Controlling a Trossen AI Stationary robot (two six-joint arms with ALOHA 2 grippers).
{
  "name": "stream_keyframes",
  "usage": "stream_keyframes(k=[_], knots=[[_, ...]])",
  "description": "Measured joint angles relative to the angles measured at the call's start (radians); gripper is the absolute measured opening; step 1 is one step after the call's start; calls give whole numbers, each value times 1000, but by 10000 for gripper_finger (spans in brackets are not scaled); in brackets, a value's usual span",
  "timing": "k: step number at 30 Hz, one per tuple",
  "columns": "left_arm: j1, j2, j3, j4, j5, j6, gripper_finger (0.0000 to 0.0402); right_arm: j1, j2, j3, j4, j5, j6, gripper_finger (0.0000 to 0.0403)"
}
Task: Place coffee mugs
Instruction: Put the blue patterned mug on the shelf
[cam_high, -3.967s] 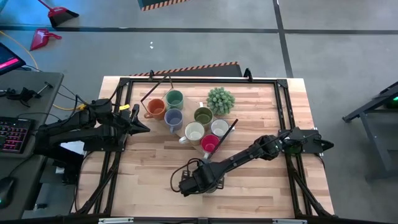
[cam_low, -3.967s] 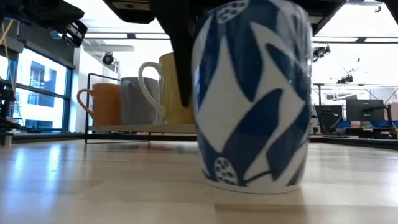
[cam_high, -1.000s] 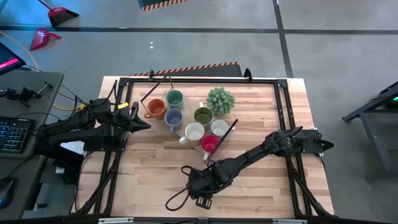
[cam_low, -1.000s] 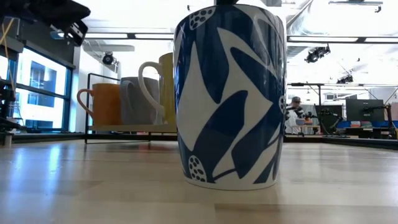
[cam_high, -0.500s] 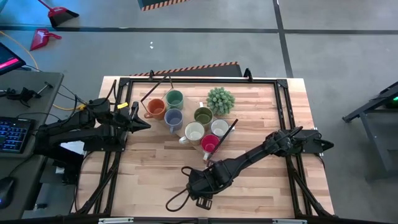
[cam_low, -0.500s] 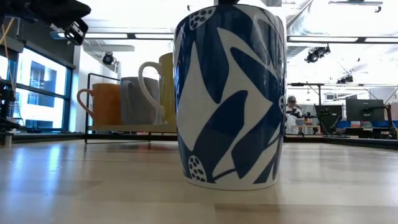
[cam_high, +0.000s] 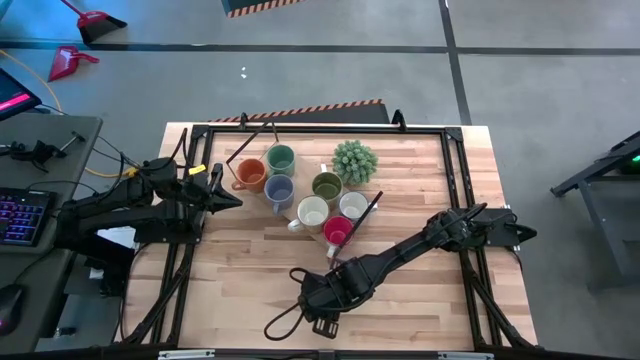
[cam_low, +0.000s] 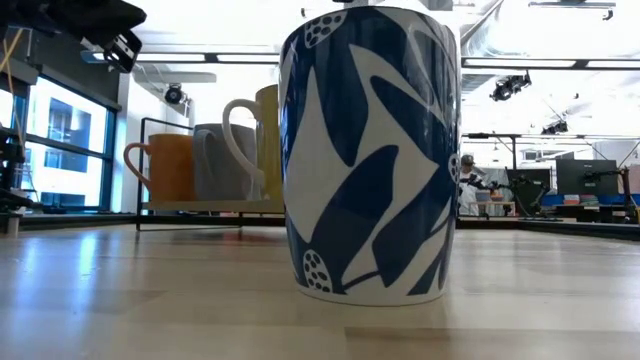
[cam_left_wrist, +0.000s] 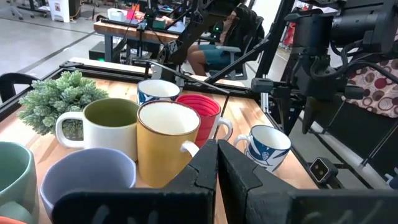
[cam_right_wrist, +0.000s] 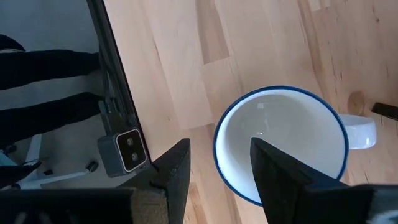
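- High view: I see seven coffee mugs (cam_high: 300, 195) grouped beside the plant (cam_high: 354, 160). My left gripper (cam_high: 225, 196), shut and empty, waits nearby.
- Low view: the blue-and-white mug (cam_low: 370, 155) stands alone on the table (cam_low: 150, 300).
- Right wrist view: my right gripper (cam_right_wrist: 217, 168) hangs open over that mug, holding nothing. It looks placed, though apart from the group.

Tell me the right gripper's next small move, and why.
Probably lower the open right gripper astride the wall of the blue-and-white mug: one finger is over its inside, the other outside, and it stands apart from the other mugs. The left gripper waits shut.
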Motion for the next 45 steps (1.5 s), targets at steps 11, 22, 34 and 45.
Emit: stream_keyframes(k=[11,22,34,45], knots=[[0,0,0,0,0,0,0,0,0,0,-2,16,-15,145],[0,0,0,-1,0,0,0,12,15,0,-78,93,-70,145],[0,0,0,0,0,19,0,66,37,0,-76,79,-102,145],[0,0,0,0,0,19,0,77,73,0,16,145,-104,145]])
